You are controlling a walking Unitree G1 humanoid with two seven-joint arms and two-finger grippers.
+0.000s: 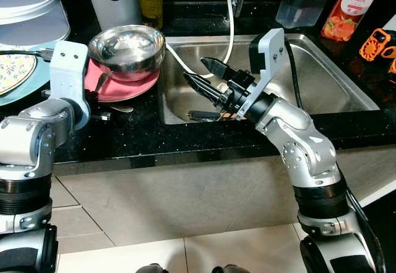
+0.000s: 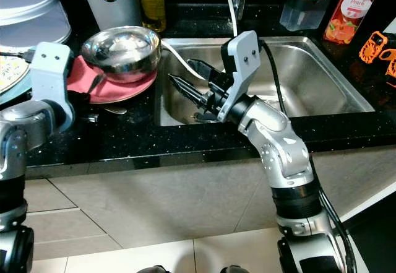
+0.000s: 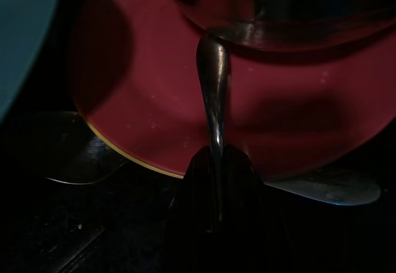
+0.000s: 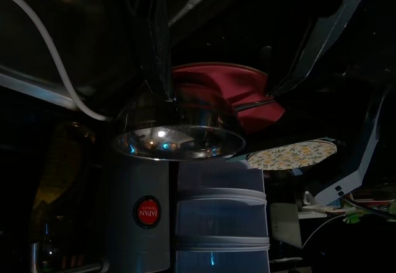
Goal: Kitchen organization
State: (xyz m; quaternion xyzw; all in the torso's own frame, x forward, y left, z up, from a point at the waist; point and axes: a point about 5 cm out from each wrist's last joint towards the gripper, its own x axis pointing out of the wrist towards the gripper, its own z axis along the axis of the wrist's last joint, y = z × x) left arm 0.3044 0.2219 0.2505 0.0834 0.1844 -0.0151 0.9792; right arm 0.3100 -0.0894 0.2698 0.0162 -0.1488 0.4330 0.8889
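Left eye view: the right gripper (image 1: 204, 78) hangs over the near left part of the steel sink (image 1: 334, 93), its two black fingers spread apart and holding nothing. Another dark piece sits just below it by the sink's front wall, too dim to identify. A white hose (image 1: 231, 25) curves down into the basin behind the fingers.

The left gripper (image 3: 213, 186) reaches low over the black counter (image 1: 142, 130) toward the pink plate (image 1: 124, 87), hidden behind its own grey wrist housing in the head views. In the left wrist view its fingers are pressed together on the handle of a metal spoon (image 3: 211, 93), whose far end is in view just in front of the steel bowl (image 1: 127, 50) resting on the plate. Flat metal pieces lie at the plate's edge on either side, too dark to name.

A patterned plate (image 1: 13, 72) is cut off at the left edge, and a clear lidded container (image 1: 28, 7) at the top left.
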